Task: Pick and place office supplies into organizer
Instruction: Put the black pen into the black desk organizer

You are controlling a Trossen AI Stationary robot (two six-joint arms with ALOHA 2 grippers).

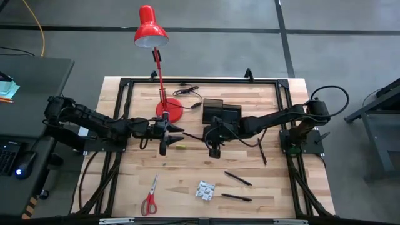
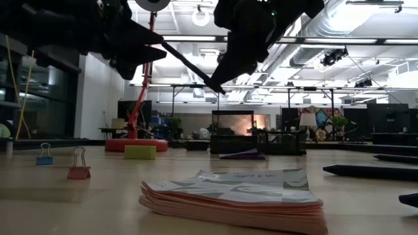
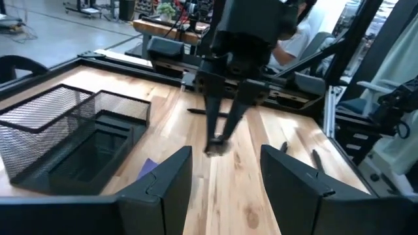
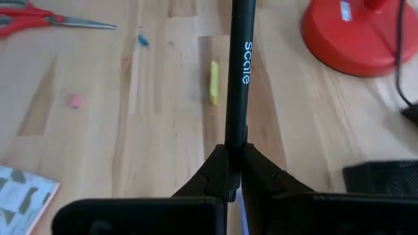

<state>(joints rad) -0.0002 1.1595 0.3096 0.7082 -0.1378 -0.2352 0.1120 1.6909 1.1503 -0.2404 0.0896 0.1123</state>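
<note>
My right gripper is shut on a thin black pen printed "scale" and hovers over the table's middle, in front of the black mesh organizer. My left gripper is open just to its left, facing it; the pen's free end reaches toward its fingers, and I cannot tell whether they touch. The red-handled scissors, patterned packet, yellow piece and three more pens lie flat on the wood. The purple notepad lies beside the organizer. My right gripper pinches the black pen near one end between its two fingers. The pen runs on past the fingertips, at a steep angle to the fingers. It is lifted clear of the table and slants upward toward my left gripper.
The red lamp's base and cable stand just left of the organizer, its stem rising over the far edge. A blue binder clip and a pink one sit on the near left part. A black frame borders the table.
</note>
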